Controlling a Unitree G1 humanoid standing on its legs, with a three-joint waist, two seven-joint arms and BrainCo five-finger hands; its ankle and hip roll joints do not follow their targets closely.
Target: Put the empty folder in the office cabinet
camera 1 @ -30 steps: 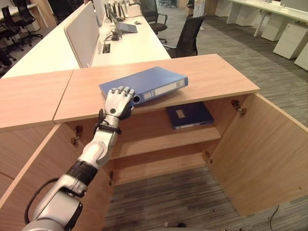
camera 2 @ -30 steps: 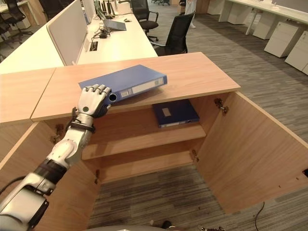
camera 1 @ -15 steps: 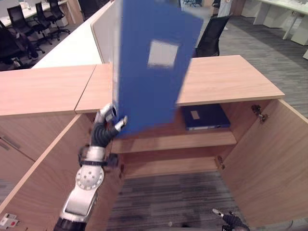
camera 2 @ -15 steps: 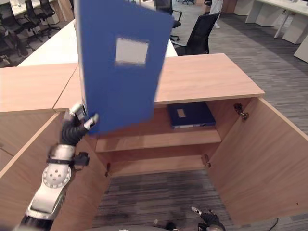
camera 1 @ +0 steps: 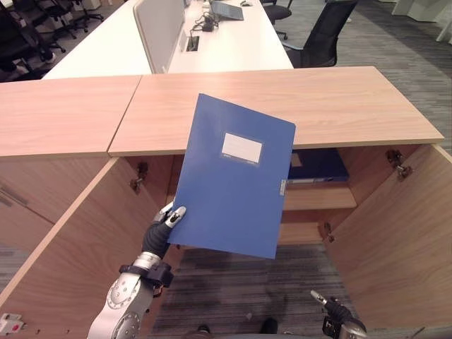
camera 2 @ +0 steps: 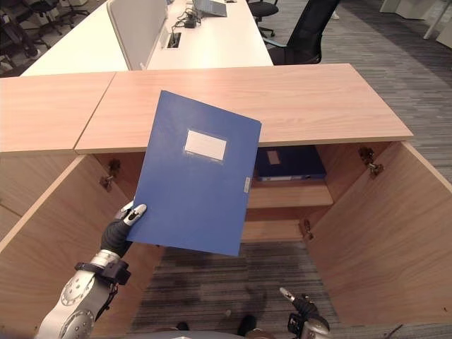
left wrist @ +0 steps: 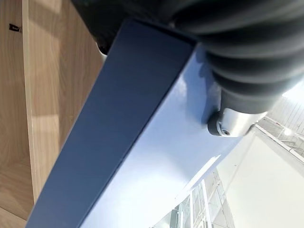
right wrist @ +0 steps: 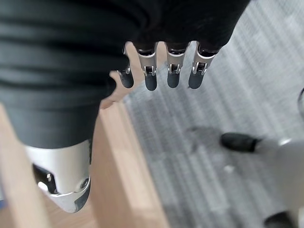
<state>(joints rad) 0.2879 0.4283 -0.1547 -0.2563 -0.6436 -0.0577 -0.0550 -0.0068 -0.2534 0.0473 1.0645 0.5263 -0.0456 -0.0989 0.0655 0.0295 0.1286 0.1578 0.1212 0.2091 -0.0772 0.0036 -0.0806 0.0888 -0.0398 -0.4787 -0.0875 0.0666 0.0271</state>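
The blue folder (camera 1: pixel 232 180) was off the cabinet top (camera 1: pixel 339 99) now, where a second before it had lain flat near the front edge with the left hand on its spine end. Half a second before, it had been swung up high and upright; now it had come lower, held tilted in front of the open cabinet (camera 1: pixel 395 233), cover with the white label facing up toward the head. The left hand (camera 1: pixel 159 233) pinched it at the lower left corner, thumb on the front cover and fingers curled behind; the wrist view showed the spine edge running straight out from under the hand's cover. The right hand (right wrist: pixel 161 71) hung near the body, fingers straight and relaxed, holding nothing. Both doors stood wide open. Another dark blue folder (camera 1: pixel 318 166) lay flat on the upper shelf (camera 1: pixel 321 198), toward the right side. So pickup was done and the carry was under way; placing was not yet done. Judgement: the one-corner pinch looked weak, and the folder could swing or slip while being steered in under the top.
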